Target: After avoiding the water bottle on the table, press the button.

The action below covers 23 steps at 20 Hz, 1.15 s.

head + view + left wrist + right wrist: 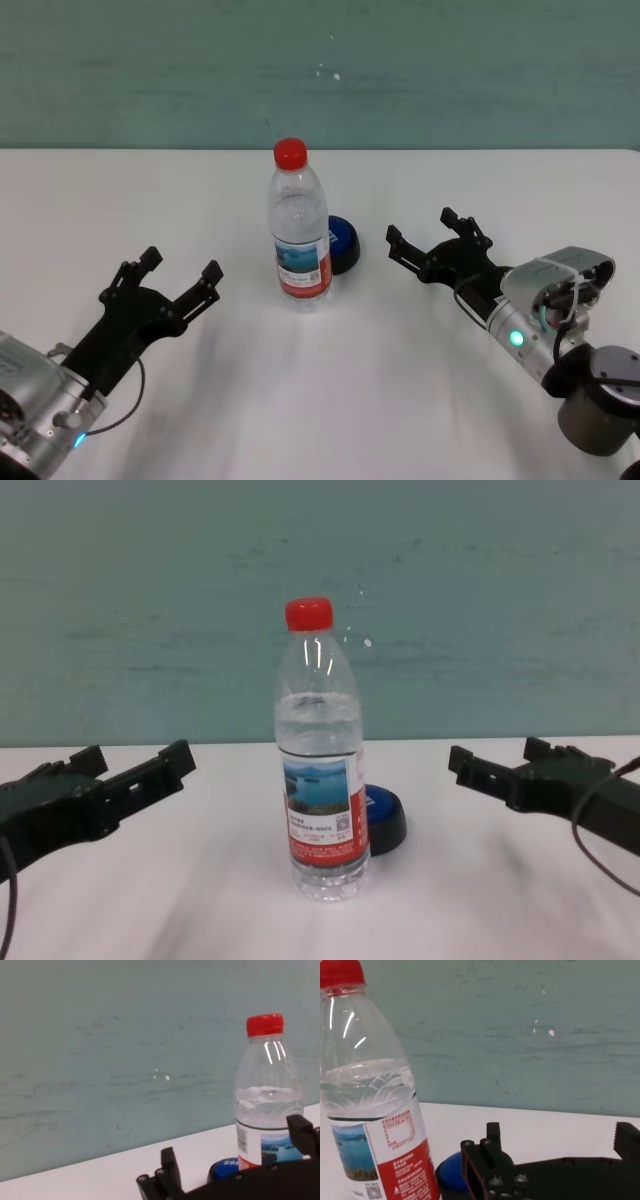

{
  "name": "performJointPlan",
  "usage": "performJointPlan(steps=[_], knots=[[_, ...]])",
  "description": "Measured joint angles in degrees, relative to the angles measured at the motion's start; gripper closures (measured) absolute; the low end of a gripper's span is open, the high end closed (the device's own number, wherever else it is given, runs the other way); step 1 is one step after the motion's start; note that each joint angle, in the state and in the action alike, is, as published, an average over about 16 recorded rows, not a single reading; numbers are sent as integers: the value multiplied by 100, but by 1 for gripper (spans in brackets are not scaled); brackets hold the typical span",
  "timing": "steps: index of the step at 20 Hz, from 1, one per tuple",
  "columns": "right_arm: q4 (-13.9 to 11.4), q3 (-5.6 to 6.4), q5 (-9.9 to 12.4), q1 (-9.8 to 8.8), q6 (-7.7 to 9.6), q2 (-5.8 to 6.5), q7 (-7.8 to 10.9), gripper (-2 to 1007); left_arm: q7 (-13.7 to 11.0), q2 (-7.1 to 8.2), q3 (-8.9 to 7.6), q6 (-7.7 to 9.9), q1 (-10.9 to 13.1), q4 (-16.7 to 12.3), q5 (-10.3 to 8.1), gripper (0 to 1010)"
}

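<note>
The water bottle (298, 226) stands upright in the middle of the white table (120, 200), clear with a red cap and a red-and-white label. Partly hidden behind it on its right side sits the button (343, 244), a low blue dome on a black base. My right gripper (425, 236) is open, hovering to the right of the button with a gap between them. My left gripper (180, 268) is open too, well left of the bottle. In the chest view the bottle (321, 748) stands in front of the button (383, 818), with my left gripper (134, 762) and right gripper (496, 762) on either side.
A teal wall (320, 70) rises behind the table's far edge. Nothing else stands on the tabletop besides the bottle and button.
</note>
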Motion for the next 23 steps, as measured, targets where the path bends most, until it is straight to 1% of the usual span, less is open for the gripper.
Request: performJointPlan(steps=[6, 23], knots=[[-27, -9, -36, -37, -12, -16, -47, 1, 0, 0, 0, 0, 0, 0, 0, 0], [-17, -16, -37, -23, -10, -6, -31, 1, 0, 0, 0, 0, 0, 0, 0, 0]])
